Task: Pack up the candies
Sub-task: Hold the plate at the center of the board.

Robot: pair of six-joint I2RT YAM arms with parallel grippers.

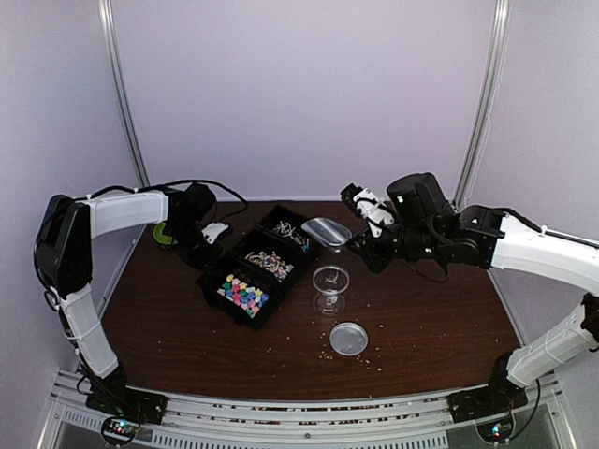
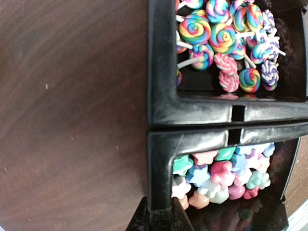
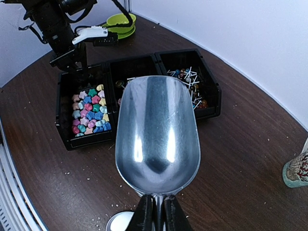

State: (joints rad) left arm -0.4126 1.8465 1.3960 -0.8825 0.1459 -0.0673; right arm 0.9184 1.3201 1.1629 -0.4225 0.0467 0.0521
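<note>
Both grip: left pincer on bin edge, right pincer on scoop.

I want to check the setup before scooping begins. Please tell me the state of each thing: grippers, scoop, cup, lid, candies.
left gripper: shut on the black bin wall.
right gripper: shut on the scoop handle.
scoop: empty.
cup: upright, uncovered.
lid: off, lying flat on the table.
candies: in their bin compartment.
</note>
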